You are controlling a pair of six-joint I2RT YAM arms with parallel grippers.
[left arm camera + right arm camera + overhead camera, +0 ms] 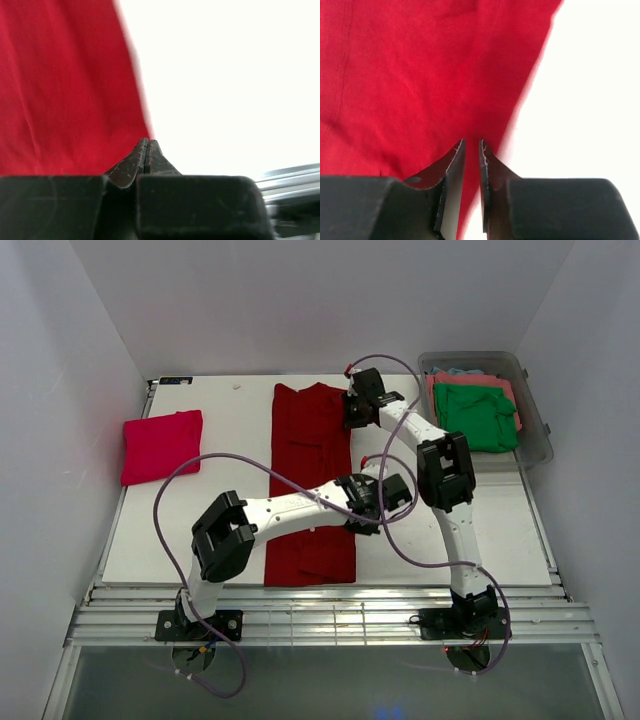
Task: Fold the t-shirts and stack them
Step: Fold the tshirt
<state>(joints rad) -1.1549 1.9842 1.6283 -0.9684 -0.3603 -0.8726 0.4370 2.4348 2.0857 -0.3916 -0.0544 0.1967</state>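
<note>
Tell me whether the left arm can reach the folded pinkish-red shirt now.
Probably yes: the pinkish-red shirt lies alone on that arm's side, with only the flat dark red shirt and table between.

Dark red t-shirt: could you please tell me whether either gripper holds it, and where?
Right gripper, jaws parted, holds nothing. Left gripper is shut at the right edge of the dark red t-shirt; a pinch cannot be told.

Plain white walls close the scene in: a back wall (320,300) across the top of the frame, a left wall (50,440) and a right wall (600,470) slanting down the sides. A white table (240,420) fills the centre (evenly lit, only soft shadows). Silver metal rails (330,615) run along its lower edge, above a glossy grey strip (120,680) at the bottom.
</note>
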